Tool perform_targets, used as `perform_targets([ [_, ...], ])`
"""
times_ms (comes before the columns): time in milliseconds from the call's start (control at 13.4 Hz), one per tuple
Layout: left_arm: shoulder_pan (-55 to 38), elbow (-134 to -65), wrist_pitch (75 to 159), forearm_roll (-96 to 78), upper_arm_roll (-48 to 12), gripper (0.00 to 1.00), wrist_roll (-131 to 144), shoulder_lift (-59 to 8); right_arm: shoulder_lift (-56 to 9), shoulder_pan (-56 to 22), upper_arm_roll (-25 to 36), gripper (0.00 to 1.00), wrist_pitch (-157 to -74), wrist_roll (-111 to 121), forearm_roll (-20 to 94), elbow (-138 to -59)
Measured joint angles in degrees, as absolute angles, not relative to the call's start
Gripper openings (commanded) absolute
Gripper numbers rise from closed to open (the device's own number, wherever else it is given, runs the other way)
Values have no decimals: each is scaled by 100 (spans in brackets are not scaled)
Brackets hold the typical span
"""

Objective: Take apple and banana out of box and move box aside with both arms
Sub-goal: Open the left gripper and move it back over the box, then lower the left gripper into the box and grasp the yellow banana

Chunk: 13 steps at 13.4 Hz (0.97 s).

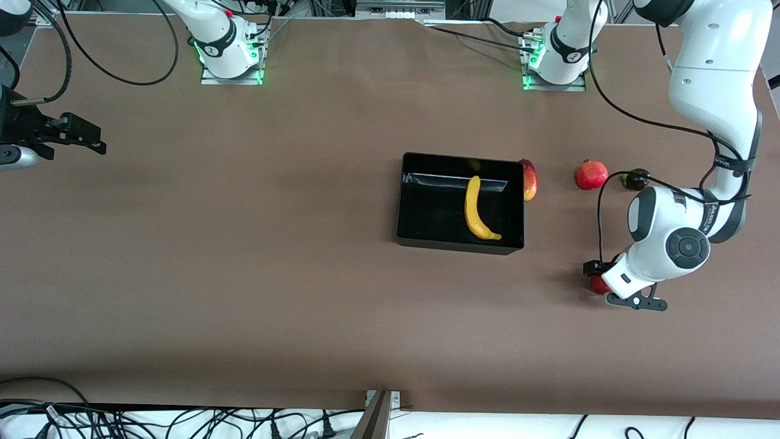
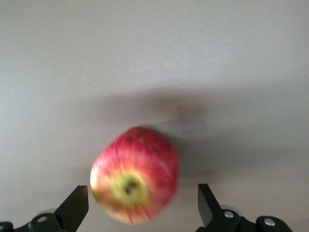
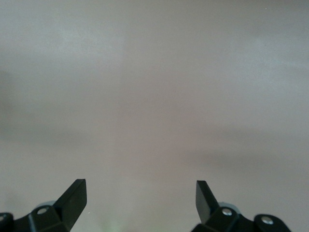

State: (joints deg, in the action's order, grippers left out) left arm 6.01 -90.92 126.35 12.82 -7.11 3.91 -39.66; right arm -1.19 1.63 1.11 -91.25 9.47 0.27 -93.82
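Lower right of the front view: the left hand (image 2: 140, 203), fingers spread, hovers about the apple (image 2: 134, 181) now out on the worktop (image 1: 244, 274). The banana (image 1: 477, 210) lies in the black box (image 1: 426, 238) at centre, unmoved. At the left edge, the right hand (image 1: 91, 143) waits, parted and empty.

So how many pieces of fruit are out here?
5: banana in the box; mango beside it; pomegranate, a dark fruit beside that; apple under the left gripper.
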Motion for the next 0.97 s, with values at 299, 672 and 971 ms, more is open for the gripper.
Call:
perform_targets([
  [299, -115, -9070, 11894, 751, -781, 100, 2056, -3383, -119, 163, 111, 100, -9124, 947, 27, -9382],
  [672, -815, -9260, 11540, 691, -1243, 100, 4276, -3275, -119, 163, 111, 100, -9124, 947, 27, -9382],
  [971, -984, -9609, 11540, 680, -1632, 100, 4999, -3290, -119, 163, 111, 100, -9124, 947, 27, -9382],
])
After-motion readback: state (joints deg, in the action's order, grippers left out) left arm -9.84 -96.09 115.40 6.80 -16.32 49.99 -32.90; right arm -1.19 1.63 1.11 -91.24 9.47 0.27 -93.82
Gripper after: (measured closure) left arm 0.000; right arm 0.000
